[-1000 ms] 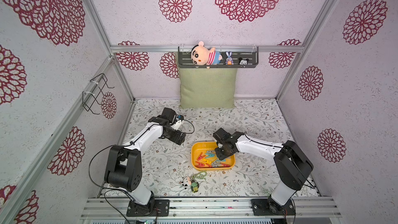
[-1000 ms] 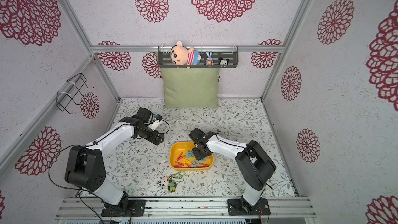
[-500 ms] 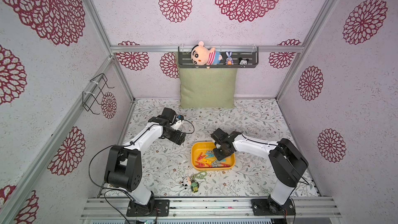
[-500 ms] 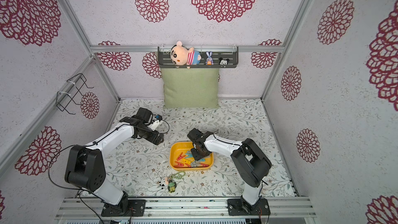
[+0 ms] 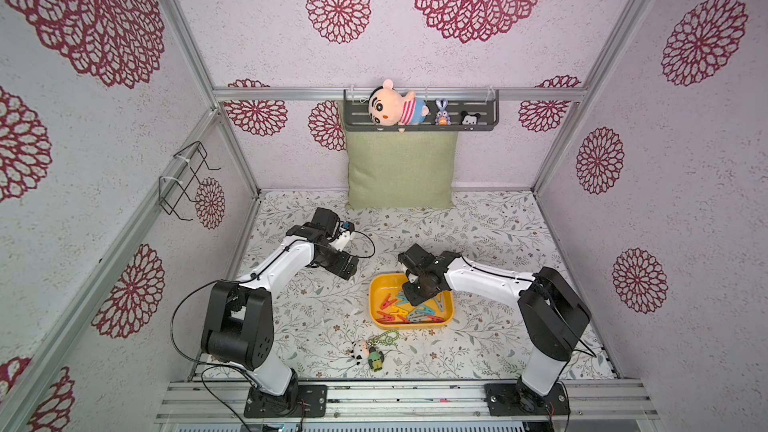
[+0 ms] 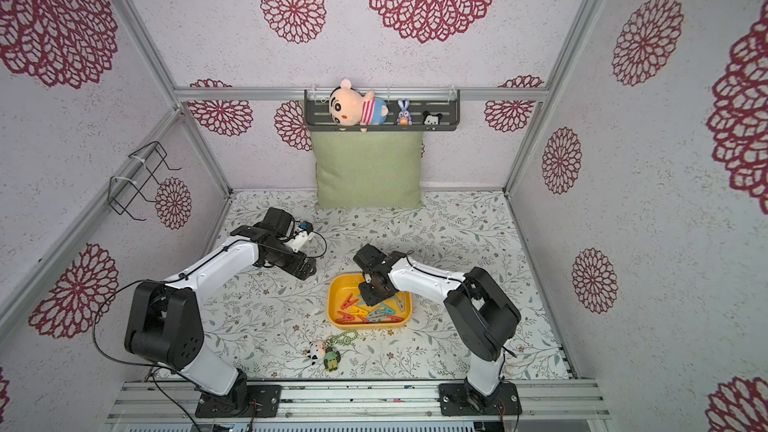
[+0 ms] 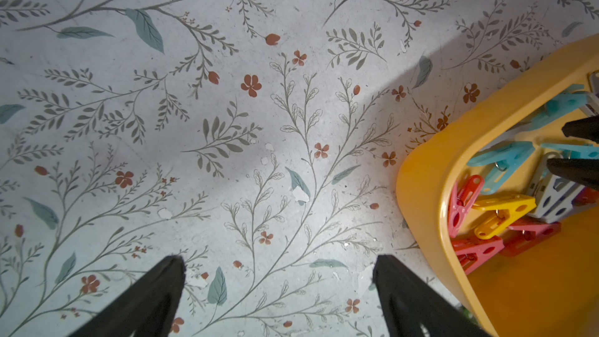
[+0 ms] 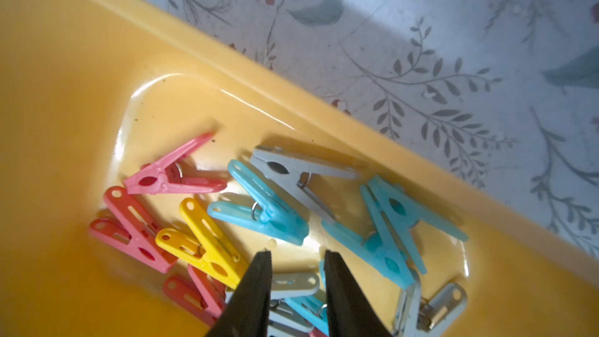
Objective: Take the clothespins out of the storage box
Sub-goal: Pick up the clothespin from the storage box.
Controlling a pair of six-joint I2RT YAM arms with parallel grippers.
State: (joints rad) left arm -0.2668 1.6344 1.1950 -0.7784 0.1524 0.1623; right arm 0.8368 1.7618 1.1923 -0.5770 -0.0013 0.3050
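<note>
The yellow storage box (image 5: 374, 305) (image 6: 332, 305) sits on the floral table, front centre, with several clothespins (image 5: 388, 303) in red, yellow, teal and grey lying inside. My right gripper (image 5: 417, 299) (image 8: 296, 252) is lowered into the box. Its jaws stand a narrow gap apart on either side of a grey clothespin (image 8: 296, 282), with a sliver of space still showing at one finger. A teal clothespin (image 8: 269, 212) and a yellow clothespin (image 8: 207, 241) lie just beyond the tips. My left gripper (image 5: 347, 270) (image 7: 278, 259) hovers wide open over bare table beside the box rim (image 7: 421, 173), holding nothing.
A plush keychain (image 5: 368, 353) with a green chain lies just in front of the box. A green cushion (image 5: 401, 172) leans on the back wall under a dark shelf (image 5: 419, 114) of toys. A wire rack (image 5: 187, 178) hangs on the left wall.
My right gripper has shifted slightly left over the clothespins, and its jaws have narrowed a little. The left arm has not moved.
</note>
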